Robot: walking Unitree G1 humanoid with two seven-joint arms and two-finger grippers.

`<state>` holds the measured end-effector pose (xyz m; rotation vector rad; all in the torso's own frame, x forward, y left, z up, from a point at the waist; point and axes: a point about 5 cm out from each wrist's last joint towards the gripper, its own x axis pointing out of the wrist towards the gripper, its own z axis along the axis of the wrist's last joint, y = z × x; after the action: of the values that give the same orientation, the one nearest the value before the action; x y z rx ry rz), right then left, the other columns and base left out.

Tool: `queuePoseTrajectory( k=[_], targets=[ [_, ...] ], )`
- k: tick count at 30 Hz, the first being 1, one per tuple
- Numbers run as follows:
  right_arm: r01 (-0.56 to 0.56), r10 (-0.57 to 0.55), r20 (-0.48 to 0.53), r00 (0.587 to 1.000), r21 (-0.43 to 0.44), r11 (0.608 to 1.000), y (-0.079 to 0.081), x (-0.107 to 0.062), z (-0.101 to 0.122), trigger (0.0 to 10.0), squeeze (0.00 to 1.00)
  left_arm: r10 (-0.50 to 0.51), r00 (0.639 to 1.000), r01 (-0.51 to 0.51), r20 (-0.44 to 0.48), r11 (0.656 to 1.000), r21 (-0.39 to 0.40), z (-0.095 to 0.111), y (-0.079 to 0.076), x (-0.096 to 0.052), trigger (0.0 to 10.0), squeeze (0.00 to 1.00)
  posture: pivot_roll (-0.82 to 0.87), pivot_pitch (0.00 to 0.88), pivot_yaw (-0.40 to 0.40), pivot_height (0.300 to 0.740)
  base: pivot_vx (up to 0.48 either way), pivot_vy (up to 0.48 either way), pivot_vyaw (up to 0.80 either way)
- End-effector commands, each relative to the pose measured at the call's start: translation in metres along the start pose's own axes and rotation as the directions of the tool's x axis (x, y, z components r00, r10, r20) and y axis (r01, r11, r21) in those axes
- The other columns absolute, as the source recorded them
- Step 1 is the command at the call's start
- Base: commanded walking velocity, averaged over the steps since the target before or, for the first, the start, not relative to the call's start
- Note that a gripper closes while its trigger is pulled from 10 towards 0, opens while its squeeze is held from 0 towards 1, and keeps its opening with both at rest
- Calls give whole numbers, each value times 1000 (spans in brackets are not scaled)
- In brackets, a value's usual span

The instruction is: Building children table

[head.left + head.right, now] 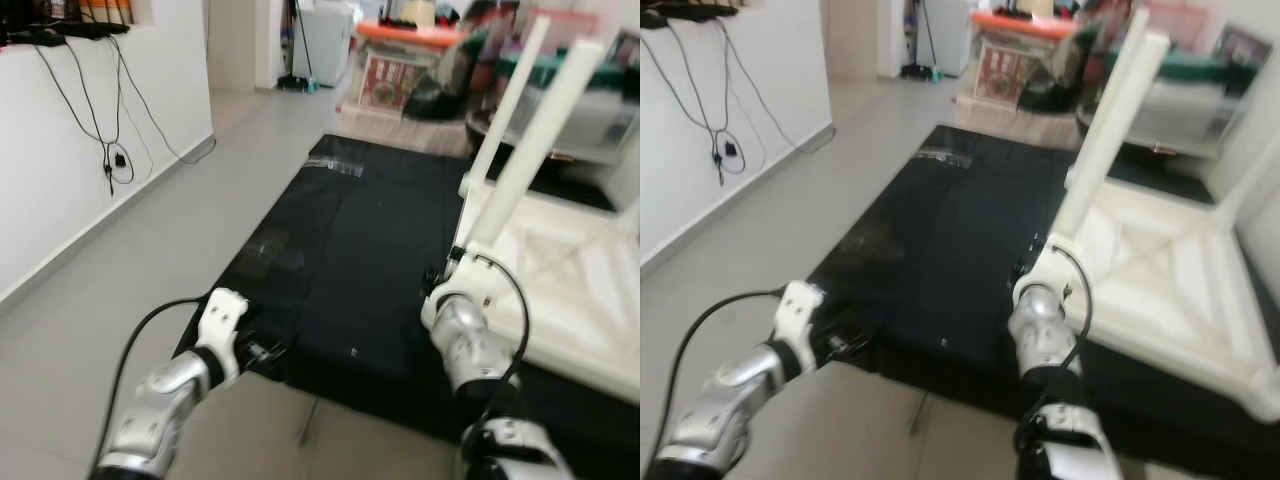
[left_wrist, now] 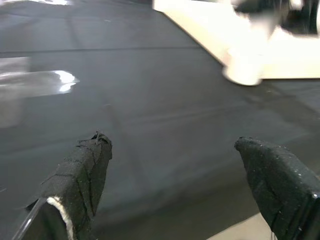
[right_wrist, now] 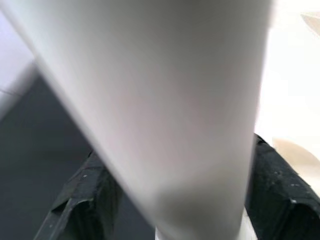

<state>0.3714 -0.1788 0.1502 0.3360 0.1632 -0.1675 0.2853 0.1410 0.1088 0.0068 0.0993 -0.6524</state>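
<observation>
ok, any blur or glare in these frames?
Left eye view: background clutter and leg smeared. Left wrist view: glare patch on the black mat, tabletop blurred. Right wrist view: leg too close, out of focus.

head views downward, wrist views close on black mat [image 1: 340, 260]

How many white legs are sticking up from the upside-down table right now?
3: the near leg stands at the corner of the table by the right gripper, whose fingers straddle it; the second leg rises behind, a third at the far right corner. Others may be out of frame.
</observation>
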Motion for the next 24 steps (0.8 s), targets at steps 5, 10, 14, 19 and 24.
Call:
queuePoseTrajectory(
  k=[5,10,14,19,24],
  targets=[
    [-517,524,174,834,-82,852,50,-13,61,10000,0,-6,1000,6,-21,1000,-3,-6,-1,0,10000,0,74,0,-101,740,0,0,0],
    [-642,668,174,724,-186,744,61,-14,69,10000,0,-10,1000,10,-6,1000,-3,-2,-3,6,10000,0,90,0,-110,740,0,0,0],
    [-754,787,117,606,-232,615,77,-21,49,3373,0,-19,1000,19,-10,1000,-6,-4,-5,2,10000,0,98,0,-114,740,0,0,0],
    [-783,826,43,563,-293,549,80,-35,26,0,0,-19,1000,18,-23,1000,-15,-9,-7,-4,10000,0,92,0,-113,740,0,0,0],
    [-730,761,-2,649,-285,621,69,-44,8,0,0,-21,999,20,-27,1000,-23,-11,-9,-4,10000,0,74,0,-99,740,0,0,0]
  ],
)
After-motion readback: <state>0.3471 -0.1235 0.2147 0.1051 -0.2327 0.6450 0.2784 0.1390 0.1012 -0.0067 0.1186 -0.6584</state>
